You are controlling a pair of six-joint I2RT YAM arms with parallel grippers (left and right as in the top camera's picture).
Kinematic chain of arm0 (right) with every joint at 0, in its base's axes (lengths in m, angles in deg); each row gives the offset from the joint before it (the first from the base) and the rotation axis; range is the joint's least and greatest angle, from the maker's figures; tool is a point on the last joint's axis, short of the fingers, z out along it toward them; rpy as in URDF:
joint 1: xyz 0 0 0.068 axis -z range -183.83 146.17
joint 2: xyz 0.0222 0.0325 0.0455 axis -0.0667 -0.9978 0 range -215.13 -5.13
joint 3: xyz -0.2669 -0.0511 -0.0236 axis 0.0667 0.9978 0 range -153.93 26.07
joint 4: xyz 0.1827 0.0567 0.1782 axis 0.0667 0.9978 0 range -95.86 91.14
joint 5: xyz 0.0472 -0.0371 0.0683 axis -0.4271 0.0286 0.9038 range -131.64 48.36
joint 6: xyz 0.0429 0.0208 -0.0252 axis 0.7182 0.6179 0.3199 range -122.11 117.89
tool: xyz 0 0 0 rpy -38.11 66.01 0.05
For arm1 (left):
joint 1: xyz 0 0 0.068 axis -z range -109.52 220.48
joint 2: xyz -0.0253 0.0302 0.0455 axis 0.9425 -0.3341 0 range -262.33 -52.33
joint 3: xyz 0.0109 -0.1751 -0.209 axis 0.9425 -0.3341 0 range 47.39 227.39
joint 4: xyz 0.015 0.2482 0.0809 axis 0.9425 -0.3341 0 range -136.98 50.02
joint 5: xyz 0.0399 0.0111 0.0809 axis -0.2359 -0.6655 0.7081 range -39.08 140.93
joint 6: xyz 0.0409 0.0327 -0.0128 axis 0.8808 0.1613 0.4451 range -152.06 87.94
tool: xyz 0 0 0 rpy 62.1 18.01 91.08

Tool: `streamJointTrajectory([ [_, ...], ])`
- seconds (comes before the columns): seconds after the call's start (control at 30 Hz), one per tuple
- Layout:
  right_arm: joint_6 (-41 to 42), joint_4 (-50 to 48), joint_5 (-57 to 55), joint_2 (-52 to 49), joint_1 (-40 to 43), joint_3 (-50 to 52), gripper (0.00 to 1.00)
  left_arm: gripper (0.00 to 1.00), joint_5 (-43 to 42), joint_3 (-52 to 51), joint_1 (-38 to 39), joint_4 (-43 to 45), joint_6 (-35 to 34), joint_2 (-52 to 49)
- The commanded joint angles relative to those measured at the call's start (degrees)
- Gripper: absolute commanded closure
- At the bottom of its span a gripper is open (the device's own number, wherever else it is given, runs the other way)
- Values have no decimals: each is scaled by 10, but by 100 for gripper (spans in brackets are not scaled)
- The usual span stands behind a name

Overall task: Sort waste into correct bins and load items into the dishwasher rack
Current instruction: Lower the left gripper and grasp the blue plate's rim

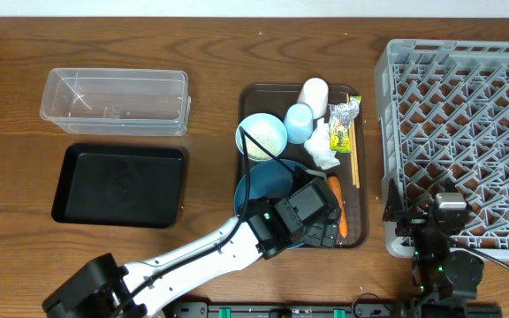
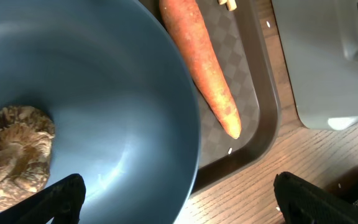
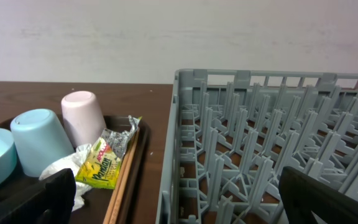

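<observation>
While your left tool (image 2: pixel 179 202) and right tool (image 3: pixel 179 199) gape empty, carrot (image 2: pixel 207 68) lies ahead of left; tub (image 1: pixel 113 99), black tray (image 1: pixel 117 184), rack (image 1: pixel 467 106) unfilled.

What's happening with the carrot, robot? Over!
Left tool open, above plate edge beside carrot. Right tool open, empty, by rack. Carrot untouched on brown tray, plate rim close alongside.

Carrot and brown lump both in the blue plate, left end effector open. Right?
No: only the brown lump is in the blue plate; the carrot lies beside it on the brown tray (left wrist view). Left end effector is open.
</observation>
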Motion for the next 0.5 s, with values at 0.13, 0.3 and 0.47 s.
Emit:
streamJointTrajectory([
  [0.13, -9, 1, 1, 3, 9, 2, 1, 2, 14, 10, 5, 0, -9, -47],
  [0.3, -9, 1, 0, 3, 9, 2, 1, 2, 14, 12, 5, 0, -8, -59],
  [0.47, -9, 1, 1, 3, 9, 2, 1, 2, 14, 30, 5, -5, -6, -59],
])
